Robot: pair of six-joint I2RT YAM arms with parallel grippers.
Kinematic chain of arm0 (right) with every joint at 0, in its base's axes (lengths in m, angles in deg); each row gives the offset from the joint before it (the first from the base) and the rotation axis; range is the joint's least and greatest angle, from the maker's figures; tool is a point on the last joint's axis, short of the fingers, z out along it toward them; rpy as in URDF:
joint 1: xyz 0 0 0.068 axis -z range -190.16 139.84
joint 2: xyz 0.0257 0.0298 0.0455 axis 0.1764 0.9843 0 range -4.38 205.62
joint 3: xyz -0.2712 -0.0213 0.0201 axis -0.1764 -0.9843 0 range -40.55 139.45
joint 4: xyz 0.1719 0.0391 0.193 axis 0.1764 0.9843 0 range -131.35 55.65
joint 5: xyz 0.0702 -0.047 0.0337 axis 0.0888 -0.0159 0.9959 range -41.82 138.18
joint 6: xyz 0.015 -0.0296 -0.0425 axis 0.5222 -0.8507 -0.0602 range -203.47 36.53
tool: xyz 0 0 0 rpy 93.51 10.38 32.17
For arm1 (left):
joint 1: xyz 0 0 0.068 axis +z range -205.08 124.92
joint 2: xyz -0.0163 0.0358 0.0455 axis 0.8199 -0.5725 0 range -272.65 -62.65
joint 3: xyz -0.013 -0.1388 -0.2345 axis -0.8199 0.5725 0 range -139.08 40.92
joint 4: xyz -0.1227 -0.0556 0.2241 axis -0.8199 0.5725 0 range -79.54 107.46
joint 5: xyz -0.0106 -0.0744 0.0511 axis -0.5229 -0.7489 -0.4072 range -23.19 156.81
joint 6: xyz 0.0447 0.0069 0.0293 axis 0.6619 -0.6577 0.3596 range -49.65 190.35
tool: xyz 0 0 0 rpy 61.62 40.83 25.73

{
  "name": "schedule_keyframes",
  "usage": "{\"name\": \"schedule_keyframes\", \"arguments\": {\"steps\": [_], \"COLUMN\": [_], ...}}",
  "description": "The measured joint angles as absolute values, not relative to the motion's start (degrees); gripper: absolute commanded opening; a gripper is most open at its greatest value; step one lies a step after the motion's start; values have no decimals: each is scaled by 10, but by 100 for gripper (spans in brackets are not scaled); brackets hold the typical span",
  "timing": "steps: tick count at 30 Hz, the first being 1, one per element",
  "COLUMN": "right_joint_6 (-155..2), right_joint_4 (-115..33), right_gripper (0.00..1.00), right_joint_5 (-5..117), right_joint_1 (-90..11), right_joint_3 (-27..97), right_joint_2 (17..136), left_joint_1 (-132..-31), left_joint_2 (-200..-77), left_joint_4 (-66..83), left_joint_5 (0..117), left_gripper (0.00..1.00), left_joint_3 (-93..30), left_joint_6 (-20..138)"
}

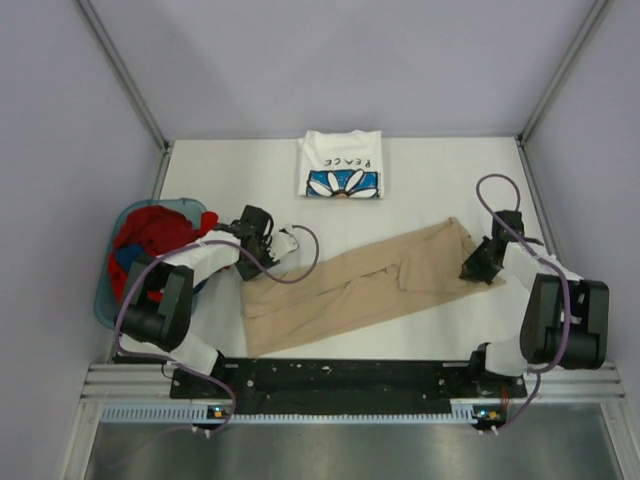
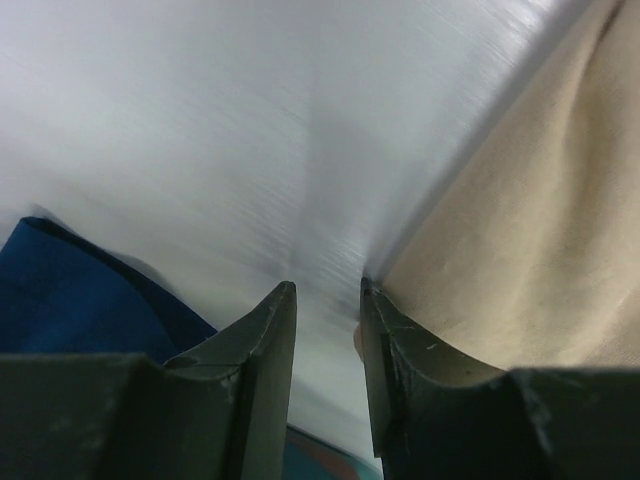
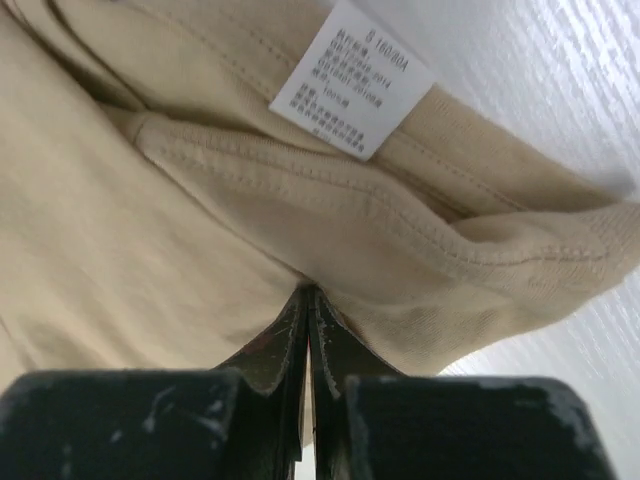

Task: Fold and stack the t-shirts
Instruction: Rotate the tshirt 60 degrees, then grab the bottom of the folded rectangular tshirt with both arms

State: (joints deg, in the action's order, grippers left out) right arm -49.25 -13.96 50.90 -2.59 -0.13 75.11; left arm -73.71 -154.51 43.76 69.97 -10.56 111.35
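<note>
Tan shirt lay stretched across the table between the two arms.

The tan shirt point(image 1: 370, 285) lay in a long slanted band on the white table point(image 1: 430, 165), from near the left arm up to the right gripper point(image 1: 478, 268). The right jaws were pressed together at the shirt's collar end, just under its white label point(image 3: 352, 82); whether any cloth was caught between them could not be told. The left gripper point(image 2: 328, 300) was at the other end of the shirt, its jaws a little apart, with only bare table between them and the tan cloth just beside one finger. A folded daisy shirt point(image 1: 342, 165) lay at the far edge. Red shirts point(image 1: 155, 228) and a blue shirt point(image 2: 70, 300) filled the basket point(image 1: 104, 300) on the left.
</note>
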Motion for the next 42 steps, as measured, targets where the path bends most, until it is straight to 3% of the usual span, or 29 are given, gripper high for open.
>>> {"name": "schedule_keyframes", "arguments": {"steps": [4, 10, 14, 16, 20, 23, 26, 32, 33, 36, 42], "right_joint_6": [-479, -492, -507, -520, -554, -582, -622, -741, -768, -839, -993], "right_joint_4": [-148, -153, -156, -156, -154, -172, -231, -383, -397, -421, -413], "right_gripper": [0, 0, 15, 28, 47, 53, 53, 54, 55, 76, 76], "right_joint_5": [538, 572, 585, 604, 645, 660, 663, 730, 742, 759, 781], "right_joint_1": [4, 6, 6, 7, 6, -2, -42, -292, -334, -427, -579], "right_joint_3": [39, 271, 410, 460, 486, 451, 342, 151, 120, 24, -136], "right_joint_2": [817, 1024, 1124, 1155, 1150, 1080, 925, 657, 637, 604, 546], "left_joint_1": [-737, -748, -815, -851, -858, -857, -859, -861, -861, -861, -864], "left_joint_2": [-1506, -1472, -1446, -1424, -1375, -1366, -1369, -1394, -1395, -1395, -1395], "left_joint_4": [417, 456, 515, 548, 595, 601, 594, 545, 534, 514, 470], "left_joint_5": [681, 618, 551, 522, 484, 461, 443, 442, 442, 435, 433], "left_gripper": [36, 36, 37, 40, 47, 52, 52, 54, 54, 55, 56], "left_joint_3": [-63, -42, -27, -26, -52, -90, -98, -64, -54, -31, 17], "left_joint_6": [1135, 1145, 1140, 1139, 1145, 1169, 1216, 1338, 1357, 1403, 1459]}}
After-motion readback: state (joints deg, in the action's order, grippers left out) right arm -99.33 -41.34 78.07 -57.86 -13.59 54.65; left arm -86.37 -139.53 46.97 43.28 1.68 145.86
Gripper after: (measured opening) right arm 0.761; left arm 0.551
